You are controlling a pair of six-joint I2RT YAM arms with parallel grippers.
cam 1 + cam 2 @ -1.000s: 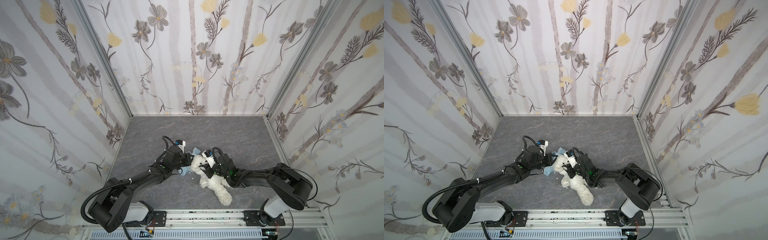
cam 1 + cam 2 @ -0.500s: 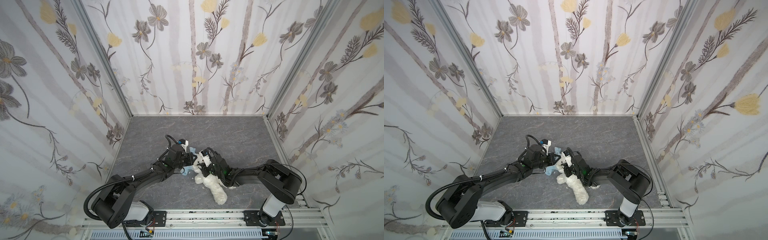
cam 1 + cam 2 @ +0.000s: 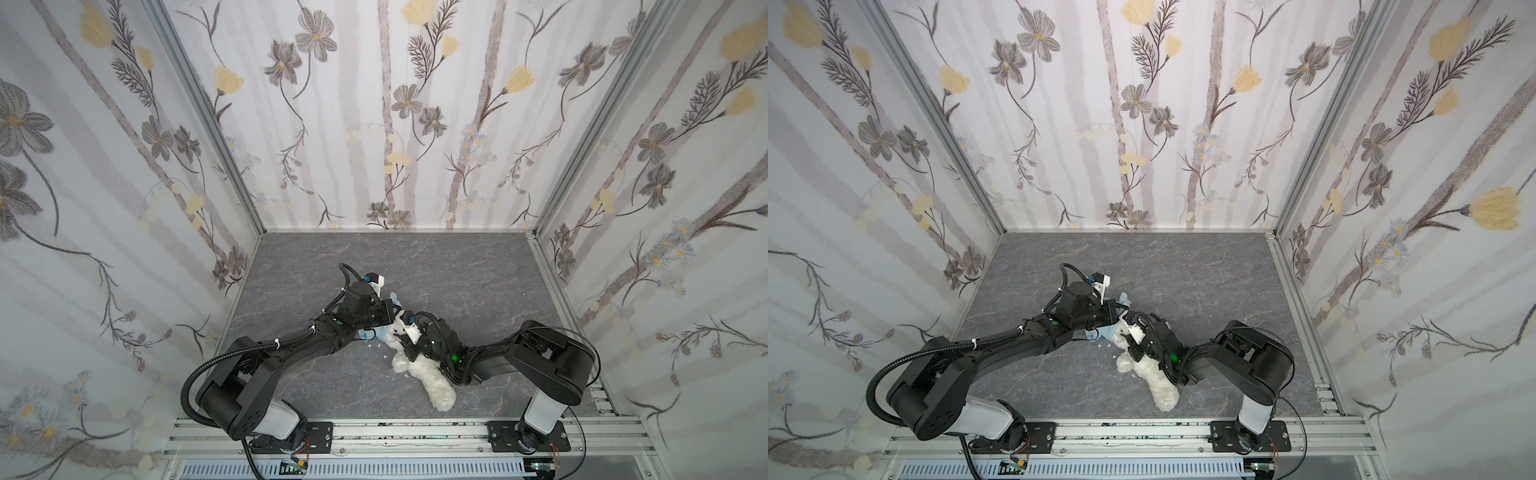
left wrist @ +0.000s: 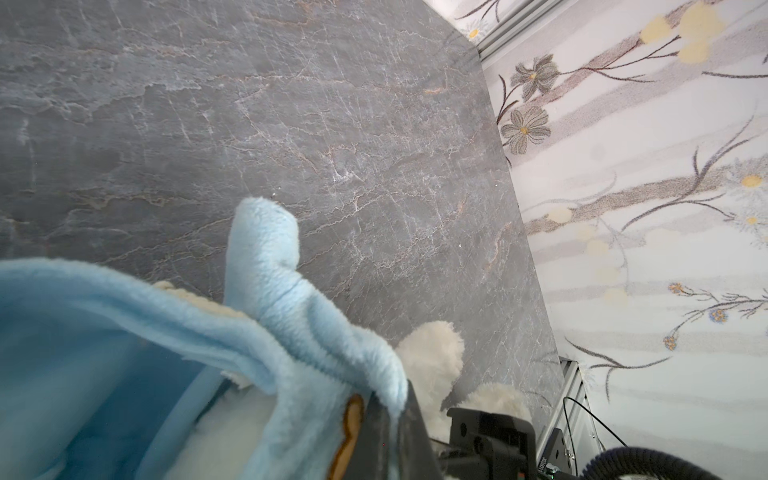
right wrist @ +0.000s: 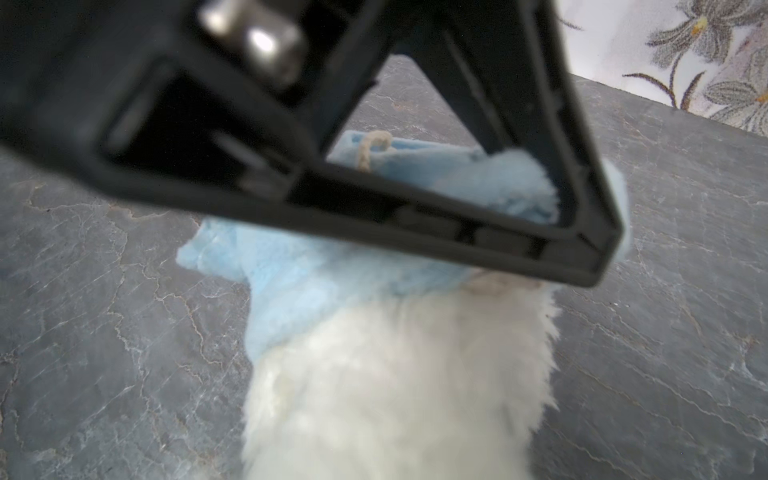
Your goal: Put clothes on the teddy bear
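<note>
The teddy bear (image 3: 428,372) is a fluffy white plush lying on the grey floor in both top views, one leg stretched toward the front rail. A light-blue hoodie (image 3: 380,332) is bunched over its upper end. My left gripper (image 4: 392,409) is shut on the hoodie's edge (image 4: 316,340), beside an orange patch (image 4: 351,428). My right gripper (image 3: 406,352) lies across the bear's body. White fur (image 5: 395,395) fills the lower middle of the right wrist view and hides its jaws. A black finger (image 5: 415,224) of the left gripper crosses above the hoodie (image 5: 316,286) there.
Flowered walls (image 3: 415,124) close in the back and both sides of the grey floor (image 3: 457,270). An aluminium rail (image 3: 415,432) with both arm bases runs along the front. The two arms (image 3: 1025,340) meet near the floor's middle, close together.
My right arm swung left, carrying the bear a little leftward. The left gripper shifted slightly right with the hoodie. Almost nothing has moved in the last half second.
</note>
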